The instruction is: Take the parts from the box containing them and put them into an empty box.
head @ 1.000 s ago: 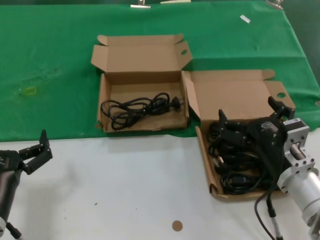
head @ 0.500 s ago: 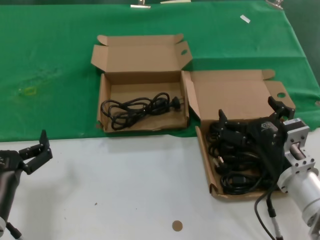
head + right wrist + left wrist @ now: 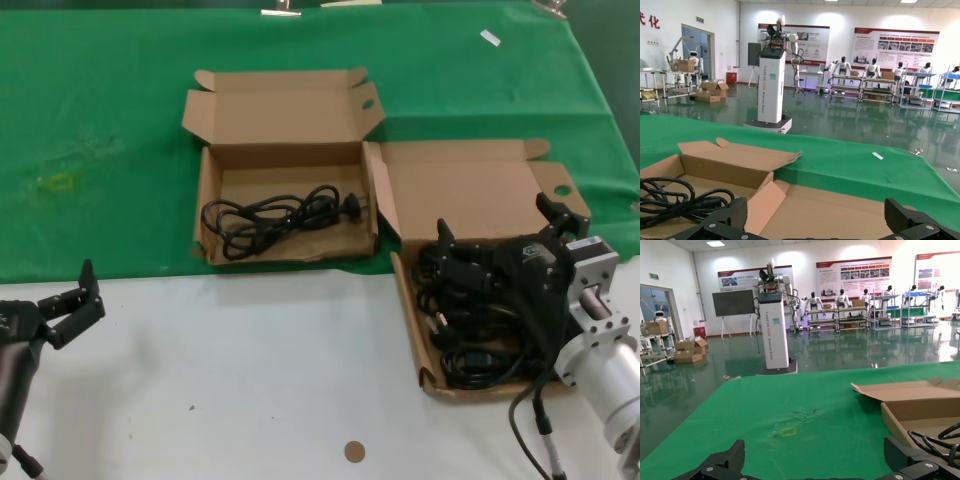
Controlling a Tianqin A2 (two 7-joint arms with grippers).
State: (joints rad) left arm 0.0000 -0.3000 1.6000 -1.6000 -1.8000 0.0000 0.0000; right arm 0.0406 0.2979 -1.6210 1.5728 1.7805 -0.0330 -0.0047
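The low-walled brown box with a round hole in its lid tab (image 3: 407, 300) lies at the right, full of black cables (image 3: 480, 330). My right gripper (image 3: 500, 228) hangs open and empty just over these cables; in the right wrist view (image 3: 822, 232) its fingers stand wide apart over that box's open lid (image 3: 840, 210). The taller box with an oval hole in its tab (image 3: 208, 195) stands on the green cloth and holds one black cable bundle (image 3: 275, 215), which also shows in the right wrist view (image 3: 675, 200). My left gripper (image 3: 78, 303) waits open at the lower left.
A green cloth (image 3: 100, 120) covers the far half of the table; the near half is white (image 3: 250, 370). A small brown disc (image 3: 354, 451) lies near the front edge. A white tag (image 3: 489, 38) lies far right on the cloth.
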